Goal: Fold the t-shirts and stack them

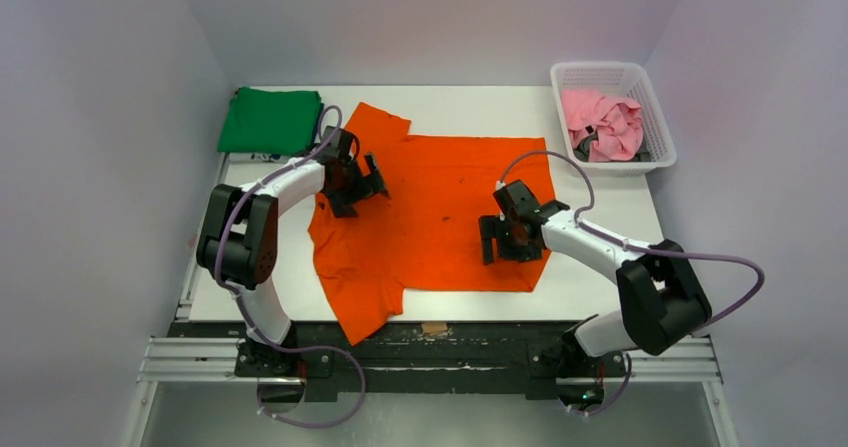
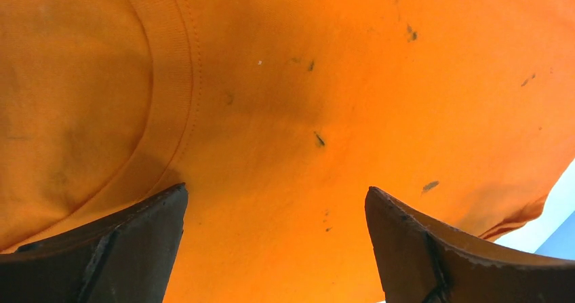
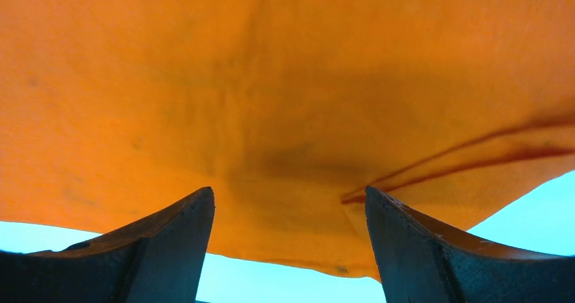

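The orange t-shirt (image 1: 440, 217) is found spread flat across the middle of the table (image 1: 620, 197), laid sideways, with its collar toward the left and its hem toward the right. One sleeve is pointed at the far edge; the other is draped over the near edge at the left. Small dark specks are noted on the cloth (best seen in the left wrist view). The left gripper (image 1: 372, 177) is held over the collar area, jaws wide apart, with nothing caught between them; the ribbed collar band is seen curving just beyond its left finger (image 2: 135, 249). Whether the tips are touching the fabric cannot be told. The right gripper (image 1: 492, 239) is positioned over the near right part of the shirt, close to the hem, jaws likewise apart and empty. In the right wrist view a raised crease is seen running from beside the right finger (image 3: 434, 255) toward the right, and the shirt's edge is seen close beyond the fingers, with bare table past it. A green t-shirt (image 1: 270, 119) is lying folded at the far left corner, near the far sleeve but apart from it. A white lattice basket (image 1: 660, 117) is set at the far right corner, well apart from the orange shirt; a pink t-shirt (image 1: 603, 122) is crumpled inside it, with a dark piece of cloth (image 1: 588, 149) partly showing beneath.
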Available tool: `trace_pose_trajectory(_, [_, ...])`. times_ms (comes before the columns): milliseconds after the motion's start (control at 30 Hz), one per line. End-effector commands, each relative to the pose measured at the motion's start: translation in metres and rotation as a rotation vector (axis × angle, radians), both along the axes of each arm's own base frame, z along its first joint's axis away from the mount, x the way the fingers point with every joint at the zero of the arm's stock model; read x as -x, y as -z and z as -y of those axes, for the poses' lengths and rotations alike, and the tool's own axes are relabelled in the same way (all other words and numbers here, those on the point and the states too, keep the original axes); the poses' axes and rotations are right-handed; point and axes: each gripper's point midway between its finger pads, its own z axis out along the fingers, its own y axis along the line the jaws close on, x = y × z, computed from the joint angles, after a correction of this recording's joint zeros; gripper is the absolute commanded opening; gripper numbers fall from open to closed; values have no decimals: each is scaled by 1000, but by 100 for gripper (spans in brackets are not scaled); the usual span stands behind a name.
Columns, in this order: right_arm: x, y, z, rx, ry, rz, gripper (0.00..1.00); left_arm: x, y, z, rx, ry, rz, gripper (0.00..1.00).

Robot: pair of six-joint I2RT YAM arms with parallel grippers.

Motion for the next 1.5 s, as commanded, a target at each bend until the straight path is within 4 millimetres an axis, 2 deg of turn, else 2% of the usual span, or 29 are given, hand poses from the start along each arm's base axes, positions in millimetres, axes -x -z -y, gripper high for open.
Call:
trace_pose_trajectory(0, [15, 13, -11, -115, 50, -37, 79, -4, -2, -7, -29, -39, 31, 100])
trace_pose_trajectory(67, [21, 23, -10, -117, 63, -55, 78, -2, 2, -10, -45, -43, 23, 100])
trace_pose_trajectory(167, [21, 28, 2, -68, 118, -46, 78, -1, 3, -13, -58, -42, 19, 100])
trace_pose_trajectory(367, [26, 18, 50, 137, 306, -8, 75, 3, 6, -23, -106, -53, 9, 100])
trace_pose_trajectory(600, [41, 5, 76, 180, 424, 5, 74, 2, 7, -32, -128, -64, 3, 100])
trace_pose_trajectory(800, [61, 9, 112, 246, 580, -63, 73, -2, 7, -41, -144, -79, -1, 100])
trace_pose_trajectory(900, [66, 6, 123, 259, 691, -75, 73, -3, 6, -45, -147, -87, -3, 100])
trace_pose_trajectory(1000, [68, 0, 140, 308, 792, -41, 67, -4, 5, -47, -145, -89, 1, 100])
trace_pose_trajectory(1133, [68, -7, 150, 319, 848, -23, 67, -6, 0, -48, -145, -81, 8, 100])
trace_pose_trajectory(1200, [59, -14, 150, 301, 829, 14, 69, -9, -5, -44, -131, -62, 20, 100])
trace_pose_trajectory(1267, [37, -25, 138, 212, 765, 76, 74, -13, -13, -40, -111, -51, 42, 100])
trace_pose_trajectory(1367, [-10, -53, 104, -3, 639, 215, 76, -19, -33, -37, -91, -40, 94, 100])
trace_pose_trajectory(1467, [-51, -79, 85, -96, 524, 339, 76, -22, -47, -44, -129, -45, 115, 100])
